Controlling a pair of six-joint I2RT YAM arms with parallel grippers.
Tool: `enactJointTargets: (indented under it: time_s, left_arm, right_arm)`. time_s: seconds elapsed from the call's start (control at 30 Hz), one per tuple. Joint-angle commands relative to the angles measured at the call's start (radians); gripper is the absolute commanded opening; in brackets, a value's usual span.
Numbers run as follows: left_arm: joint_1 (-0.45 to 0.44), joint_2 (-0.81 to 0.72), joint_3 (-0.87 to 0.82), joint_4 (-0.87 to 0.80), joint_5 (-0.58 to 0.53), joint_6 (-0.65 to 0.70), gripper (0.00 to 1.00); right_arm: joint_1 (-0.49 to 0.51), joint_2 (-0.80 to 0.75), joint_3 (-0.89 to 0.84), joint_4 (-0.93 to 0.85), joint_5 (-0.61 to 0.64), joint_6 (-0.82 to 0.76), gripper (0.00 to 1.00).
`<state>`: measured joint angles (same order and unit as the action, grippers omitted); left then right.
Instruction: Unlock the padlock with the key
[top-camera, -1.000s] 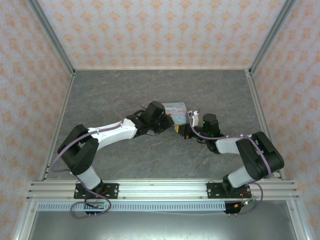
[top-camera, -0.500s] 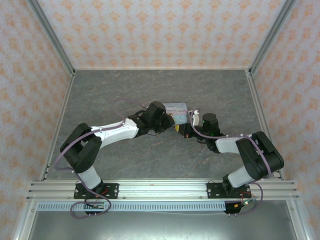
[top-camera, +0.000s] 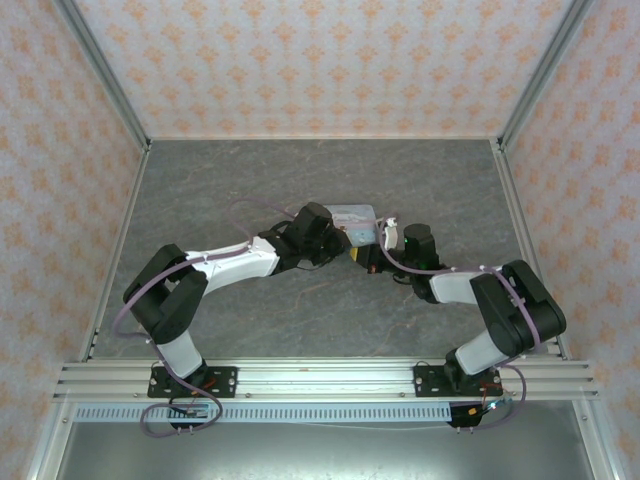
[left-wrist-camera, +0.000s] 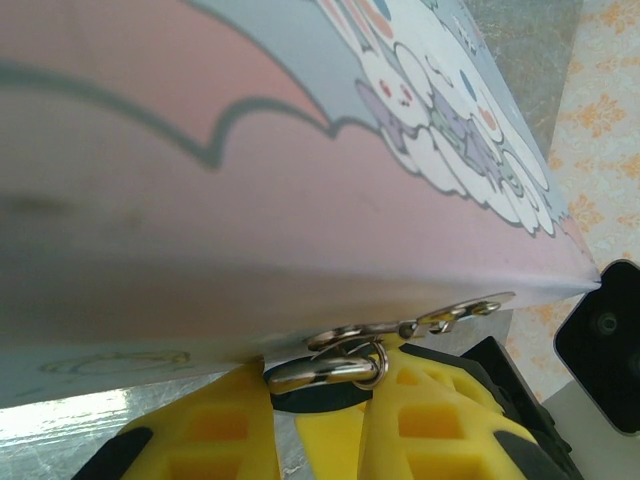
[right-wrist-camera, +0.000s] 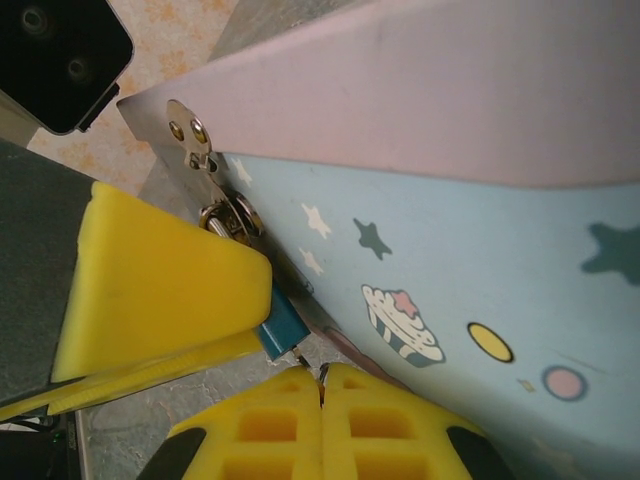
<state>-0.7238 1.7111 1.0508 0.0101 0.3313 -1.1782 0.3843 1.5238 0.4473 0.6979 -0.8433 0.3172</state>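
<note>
Left arm (top-camera: 225, 265): the base sits at the near-left edge of the table (top-camera: 250, 180). The elbow is folded low over the surface. The forearm extends up and to the right, and the wrist ends at the near-left corner of the tin (top-camera: 352, 216). Left gripper (left-wrist-camera: 325, 388): its yellow fingers (right-wrist-camera: 150, 290) point at the tin's near wall directly below the hasp (right-wrist-camera: 190, 135) and are clamped on the padlock (right-wrist-camera: 283, 330). The teal body protrudes from between the two pads. Padlock location: against the tin's near wall, just under the lid edge, with the steel shackle (left-wrist-camera: 330, 366) passed through the hasp ring. The tin is tipped back between the two wrists, its near side raised off the table. Right arm (top-camera: 455, 288): the base sits at the near-right table edge with the upper link raised. The forearm runs left and slightly up toward the near-right corner of the tin. Right gripper (right-wrist-camera: 322, 385): its fingers are pressed together, just below the padlock. A thin dark metal tip, the key (right-wrist-camera: 300, 356), emerges from between them and meets the lower corner of the padlock body. The remainder of the key is hidden inside the pads. The pads of both grippers lie just beside each other at the tin's near wall.
</note>
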Motion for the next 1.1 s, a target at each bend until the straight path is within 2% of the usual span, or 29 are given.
enactJointTargets:
  time_s: [0.0,0.13,0.53,0.8,1.07]
  left_arm:
    - [-0.058,-0.001,0.022,-0.02,0.154,0.024,0.1]
    - [-0.058,0.012,0.014,-0.018,0.147,0.028,0.1]
    - [-0.057,0.094,-0.014,0.064,0.128,0.001,0.11]
    - [-0.045,0.121,-0.046,0.109,0.108,-0.005,0.21]
    - [-0.029,0.098,-0.063,0.123,0.106,0.014,0.43]
  right_arm:
    - [0.004,0.002,0.085,0.237,-0.024,0.022,0.0]
    - [0.004,-0.007,0.08,0.245,-0.035,0.041,0.0]
    - [0.037,0.061,-0.029,0.262,0.039,0.087,0.0]
    - [0.05,0.066,-0.089,0.261,0.123,0.149,0.0]
    - [0.061,0.078,-0.097,0.198,0.141,0.179,0.0]
